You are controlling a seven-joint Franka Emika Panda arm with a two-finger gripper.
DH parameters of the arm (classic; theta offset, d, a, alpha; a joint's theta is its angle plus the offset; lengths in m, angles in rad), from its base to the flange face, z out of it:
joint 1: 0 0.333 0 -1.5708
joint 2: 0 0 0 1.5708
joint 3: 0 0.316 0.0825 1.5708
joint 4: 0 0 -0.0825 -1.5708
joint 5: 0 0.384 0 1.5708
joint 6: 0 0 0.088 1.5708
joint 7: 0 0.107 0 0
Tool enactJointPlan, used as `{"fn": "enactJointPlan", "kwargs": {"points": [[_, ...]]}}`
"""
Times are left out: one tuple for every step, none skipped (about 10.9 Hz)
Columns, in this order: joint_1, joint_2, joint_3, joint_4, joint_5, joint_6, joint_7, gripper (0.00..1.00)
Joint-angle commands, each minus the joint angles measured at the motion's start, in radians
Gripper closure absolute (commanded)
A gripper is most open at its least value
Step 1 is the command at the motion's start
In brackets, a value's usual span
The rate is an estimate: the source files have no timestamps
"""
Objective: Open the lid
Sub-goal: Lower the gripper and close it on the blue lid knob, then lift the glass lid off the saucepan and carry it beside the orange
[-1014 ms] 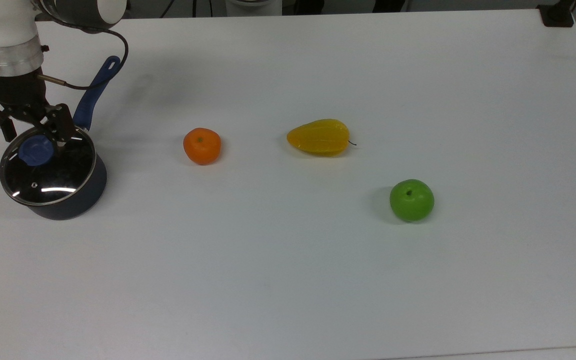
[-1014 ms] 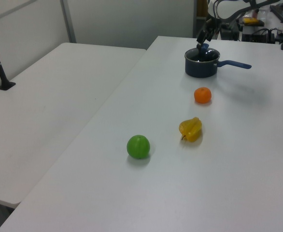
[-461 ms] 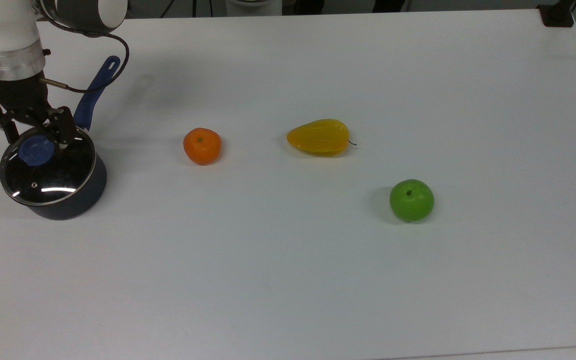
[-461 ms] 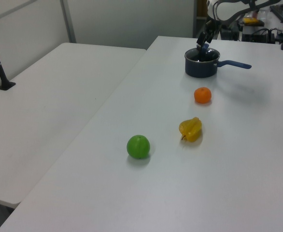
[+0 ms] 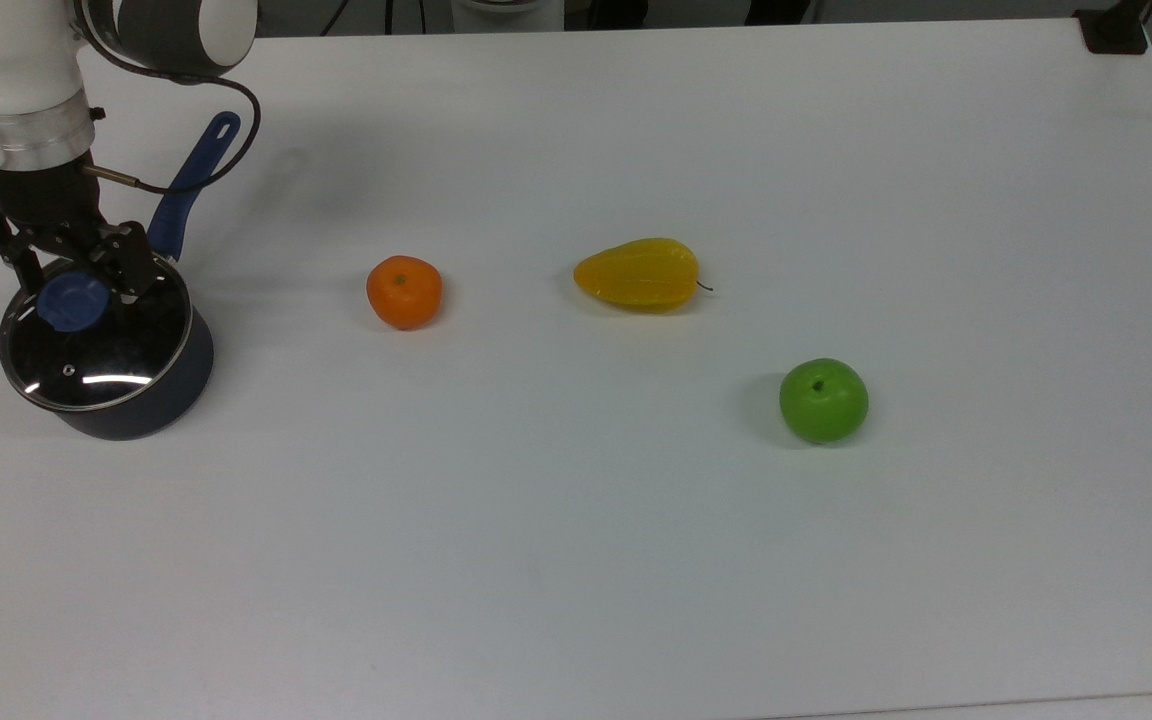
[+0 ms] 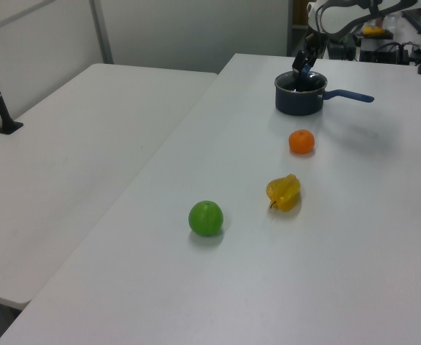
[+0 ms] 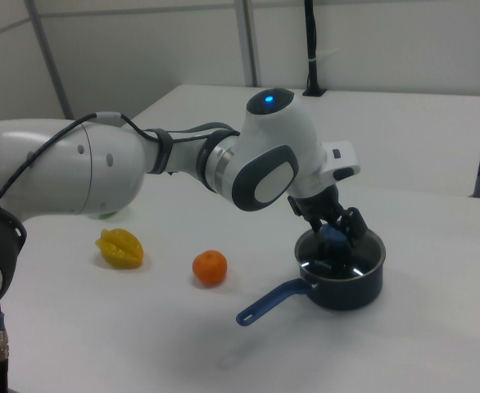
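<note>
Now lower, end effector [image 5: 73, 275] fingers spread astride knob, lid [image 5: 96, 335] unmoved on saucepan [image 5: 161, 385]

The gripper [image 5: 71, 272] is a tiny bit farther forward than before in the top view, toward the bottom of the picture. Its two black fingers [image 5: 132, 266] now sit closer around the blue knob [image 5: 73, 300] of the lid [image 5: 96, 335]. The white arm [image 5: 11, 80] above is shifted a little toward the top view's right. In the left view the gripper [image 6: 305, 63] looks a tiny bit lower above the pot [image 6: 300, 95].
</note>
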Motion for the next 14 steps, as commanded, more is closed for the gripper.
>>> {"fn": "enactJointPlan", "kwargs": {"points": [[0.006, -0.004, -0.008, -0.013, 0.010, 0.031, 0.016, 0.13], [0.006, -0.006, -0.008, -0.013, 0.010, 0.028, 0.016, 0.18], [0.006, -0.006, -0.008, -0.013, 0.010, 0.028, 0.016, 0.24], [0.006, -0.009, -0.008, -0.013, 0.010, 0.025, 0.016, 0.37], [0.006, -0.013, -0.008, -0.013, 0.011, 0.020, 0.016, 0.44], [0.006, -0.021, -0.008, -0.013, 0.011, 0.017, 0.018, 0.47], [0.005, -0.036, -0.008, -0.013, 0.011, 0.016, 0.018, 0.47], [0.008, -0.055, -0.008, -0.017, 0.011, 0.014, 0.026, 0.48], [0.014, -0.078, -0.008, -0.029, 0.002, 0.014, 0.047, 0.48], [0.032, -0.101, -0.006, -0.040, -0.001, 0.014, 0.067, 0.48], [0.069, -0.131, -0.006, -0.058, -0.004, 0.014, 0.090, 0.48], [0.100, -0.160, -0.008, -0.078, -0.006, 0.011, 0.125, 0.48], [0.138, -0.185, -0.006, -0.091, -0.006, -0.012, 0.154, 0.48], [0.182, -0.194, -0.006, -0.092, -0.007, -0.035, 0.186, 0.48]]}}
